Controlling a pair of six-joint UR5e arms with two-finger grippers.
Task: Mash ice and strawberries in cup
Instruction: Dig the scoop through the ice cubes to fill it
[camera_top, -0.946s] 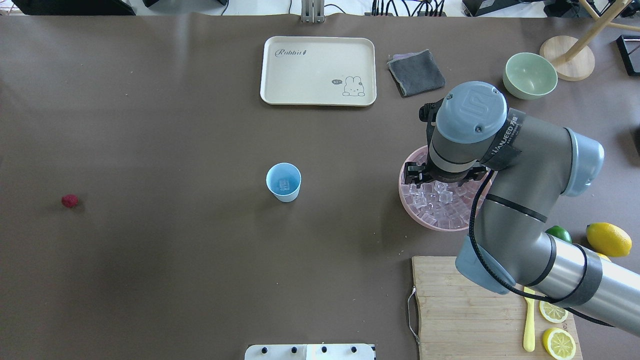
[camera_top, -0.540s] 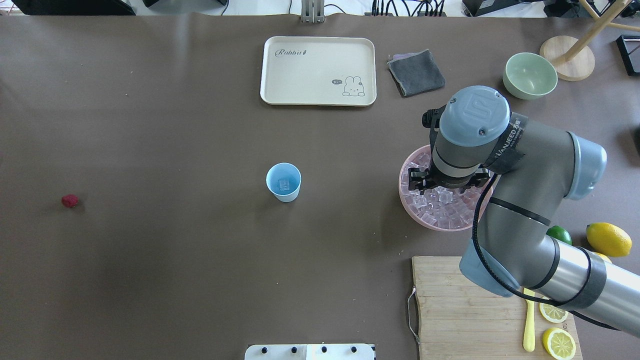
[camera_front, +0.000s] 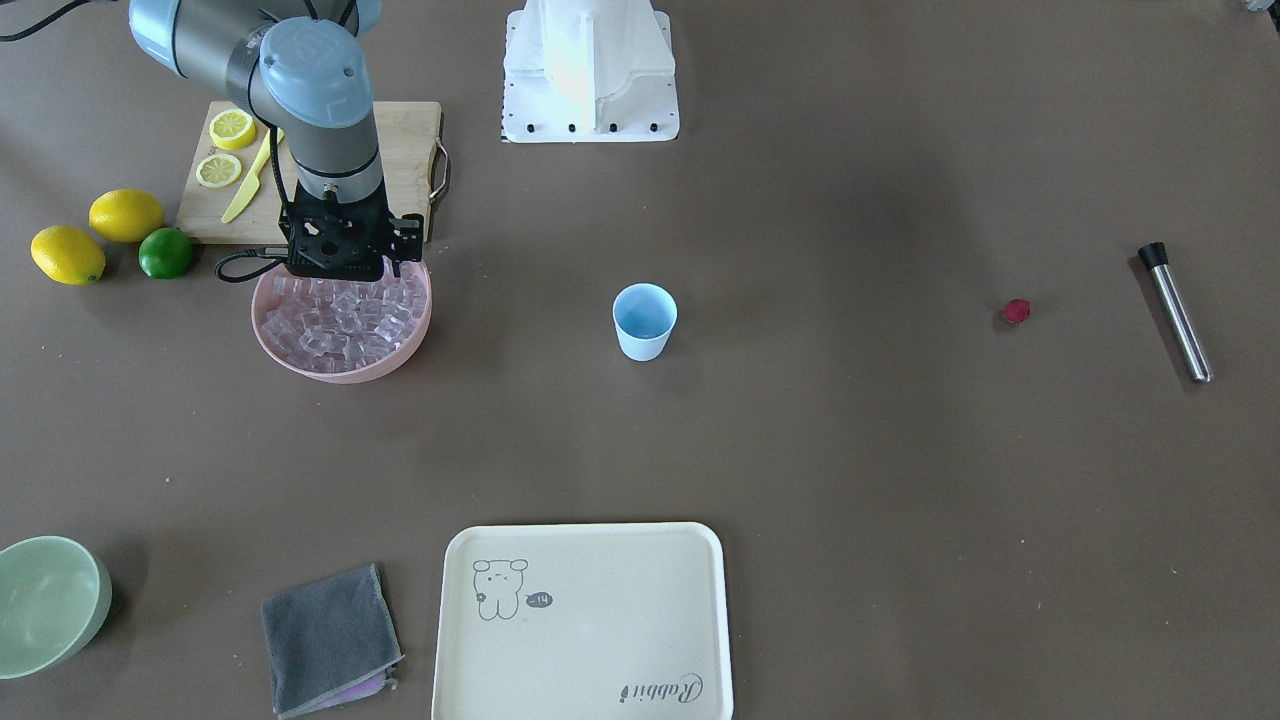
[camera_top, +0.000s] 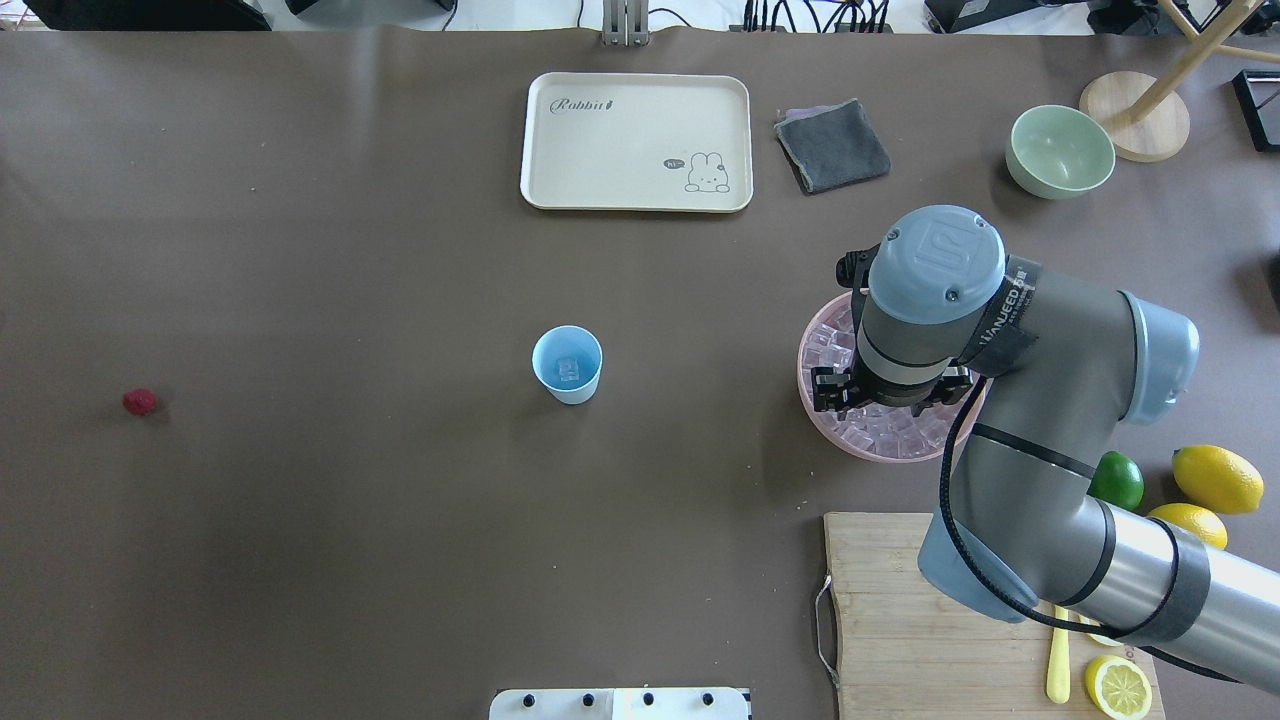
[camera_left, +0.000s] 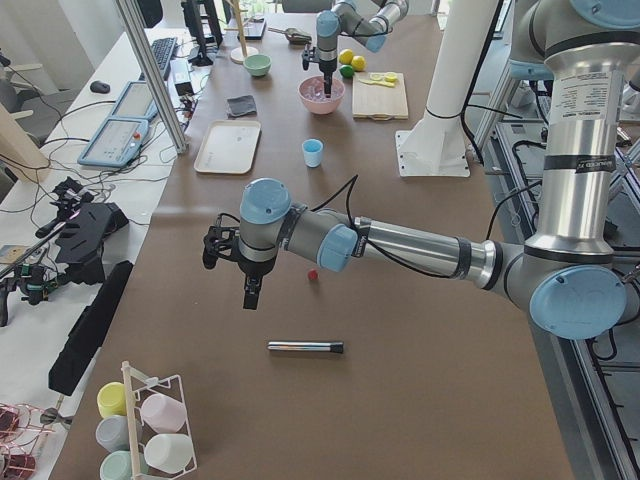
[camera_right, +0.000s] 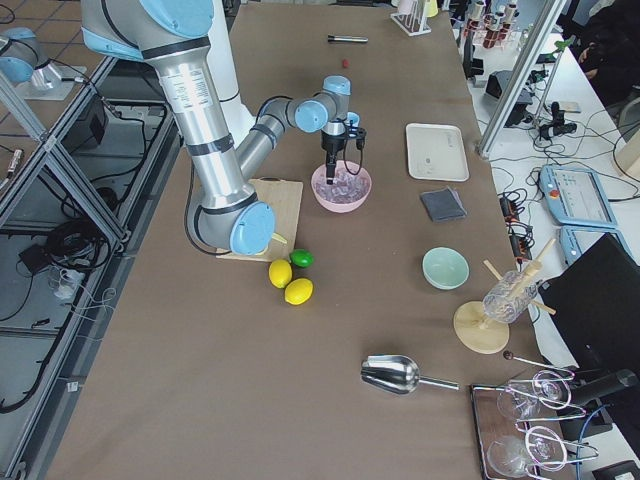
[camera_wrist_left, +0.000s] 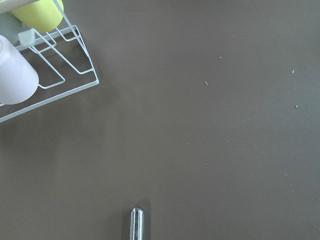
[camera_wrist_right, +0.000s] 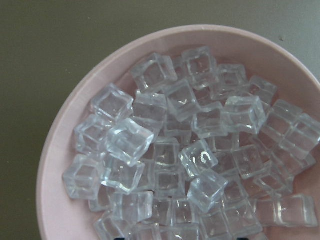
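Filling looks barely begun, we judge: cup (camera_top: 567, 364) holds one ice cube (camera_top: 568, 370), and the strawberry (camera_top: 139, 402) lies well apart from the cup, unmashed. Right gripper (camera_front: 340, 268) hangs over the pink bowl (camera_front: 345, 368) near the cup; left gripper (camera_left: 250, 298) is far beyond. The right one is open; we cannot tell the left's spread.

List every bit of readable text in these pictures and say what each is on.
"Rabbit": on the cream tray, near one corner.
"UR": logo on the blue cap of the right arm.
"UANJEED", roughly: on the black strap around that arm; the rest is blurred.
Speech bubble printed on the tray: too small to read.
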